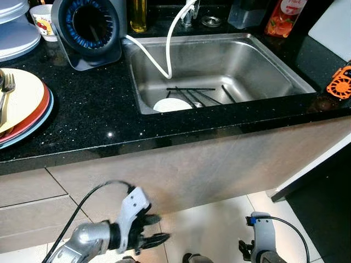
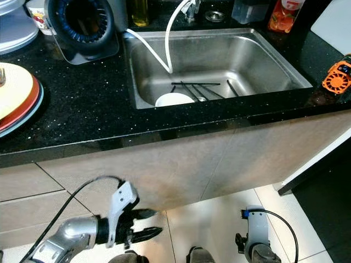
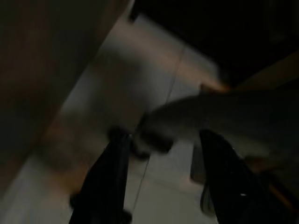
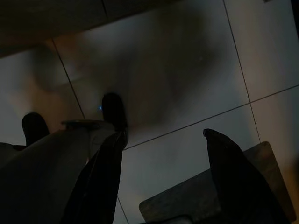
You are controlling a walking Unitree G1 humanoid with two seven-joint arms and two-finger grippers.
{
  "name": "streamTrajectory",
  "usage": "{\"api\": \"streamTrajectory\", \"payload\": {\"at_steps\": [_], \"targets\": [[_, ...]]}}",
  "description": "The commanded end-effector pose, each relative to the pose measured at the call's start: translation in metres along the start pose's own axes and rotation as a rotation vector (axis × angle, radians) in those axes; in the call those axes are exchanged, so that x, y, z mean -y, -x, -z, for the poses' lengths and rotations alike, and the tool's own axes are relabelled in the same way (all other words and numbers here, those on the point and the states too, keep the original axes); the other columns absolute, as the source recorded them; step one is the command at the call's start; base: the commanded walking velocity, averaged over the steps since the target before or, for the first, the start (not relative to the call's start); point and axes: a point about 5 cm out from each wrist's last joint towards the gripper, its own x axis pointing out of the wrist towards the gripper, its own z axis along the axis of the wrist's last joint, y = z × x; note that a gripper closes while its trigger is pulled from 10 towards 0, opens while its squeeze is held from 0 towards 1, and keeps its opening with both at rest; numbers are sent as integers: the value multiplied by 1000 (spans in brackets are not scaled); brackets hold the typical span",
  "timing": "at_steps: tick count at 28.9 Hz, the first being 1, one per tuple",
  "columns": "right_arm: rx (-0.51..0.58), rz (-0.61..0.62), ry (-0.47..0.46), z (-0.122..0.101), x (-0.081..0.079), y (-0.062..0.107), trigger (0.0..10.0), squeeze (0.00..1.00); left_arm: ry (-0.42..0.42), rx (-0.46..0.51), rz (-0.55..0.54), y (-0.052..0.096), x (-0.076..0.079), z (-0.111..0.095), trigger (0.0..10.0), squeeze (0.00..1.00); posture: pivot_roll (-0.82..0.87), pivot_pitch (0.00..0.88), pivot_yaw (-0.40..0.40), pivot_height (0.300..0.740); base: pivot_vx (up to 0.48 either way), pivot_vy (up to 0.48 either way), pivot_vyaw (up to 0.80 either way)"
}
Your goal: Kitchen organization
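Black countertop (image 1: 98,115) spans mid-frame, sink (image 1: 263,66) upper centre holding a white bowl (image 1: 171,104) and chopsticks (image 1: 197,94); I read approach stage, left gripper (image 1: 156,229) and right gripper (image 4: 163,177) low, fingers spread, empty—next, raise toward the sink.

We see both eye views bright and sharp, with glints on the black table (image 1: 98,109) and steel sink (image 1: 263,66); both wrist views are dim, the left one blurred.
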Motion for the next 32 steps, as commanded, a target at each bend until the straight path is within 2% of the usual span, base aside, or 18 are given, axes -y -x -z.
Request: {"api": "streamTrajectory", "payload": {"at_steps": [1, 3, 6, 8, 9, 10, 11, 14, 15, 16, 17, 18, 20, 21, 25, 32], "targets": [[-44, 13, -1, 11, 2, 2, 10000, 0, 53, -30, -50, -3, -4, 16, 10000, 0, 89, 138, -27, 740, 0, 0, 0], [-46, 14, 0, 12, 2, 2, 10000, 0, 69, -53, -81, -3, -7, 23, 10000, 0, 89, 138, -27, 740, 0, 0, 0], [-54, 21, 2, 14, 3, 3, 10000, 0, 186, -91, -204, -3, -18, 46, 10000, 0, 88, 133, -21, 740, 0, 0, 0], [-54, 21, 2, 14, 3, 3, 10000, 0, 186, -91, -204, -3, -18, 46, 10000, 0, 88, 133, -21, 740, 0, 0, 0], [-58, 24, 1, 15, 3, 3, 10000, 0, 216, -115, -254, -2, -21, 55, 10000, 0, 87, 132, -17, 740, 0, 0, 0], [-58, 24, 1, 15, 3, 3, 10000, 0, 216, -115, -254, -2, -21, 55, 10000, 0, 87, 132, -17, 740, 0, 0, 0], [-62, 27, -2, 15, 3, 3, 10000, 0, 256, -137, -322, 0, -24, 64, 10000, 0, 86, 130, -17, 740, 0, 0, 0], [-65, 30, -6, 16, 3, 3, 10000, 0, 297, -151, -371, 2, -26, 72, 10000, 0, 85, 131, -14, 740, 0, 0, 0], [-71, 33, -9, 18, 3, 3, 10000, 0, 376, -167, -447, 8, -25, 85, 10000, 0, 86, 129, -16, 740, 0, 0, 0], [-71, 33, -9, 18, 3, 3, 10000, 0, 376, -167, -447, 8, -25, 85, 10000, 0, 86, 129, -16, 740, 0, 0, 0], [-77, 35, -10, 19, 4, 4, 10000, 0, 436, -183, -505, 12, -24, 95, 10000, 0, 88, 129, -17, 740, 0, 0, 0], [-77, 35, -10, 19, 4, 4, 10000, 0, 436, -183, -505, 12, -24, 95, 10000, 0, 88, 129, -17, 740, 0, 0, 0], [-97, 39, -7, 24, 4, 5, 10000, 0, 561, -229, -612, 22, -16, 119, 10000, 0, 89, 128, -17, 740, 0, 0, 0], [-103, 40, -6, 25, 4, 5, 10000, 0, 590, -244, -636, 24, -13, 125, 10000, 0, 89, 128, -17, 740, 0, 0, 0], [-115, 42, -5, 29, 4, 6, 10000, 0, 637, -242, -668, 27, -10, 131, 10000, 0, 90, 128, -15, 740, 0, 61, 0], [-129, 41, 2, 33, 3, 7, 10000, 0, 630, -266, -669, 28, -8, 136, 10000, 0, 89, 130, -14, 740, 0, 256, 0]]}}
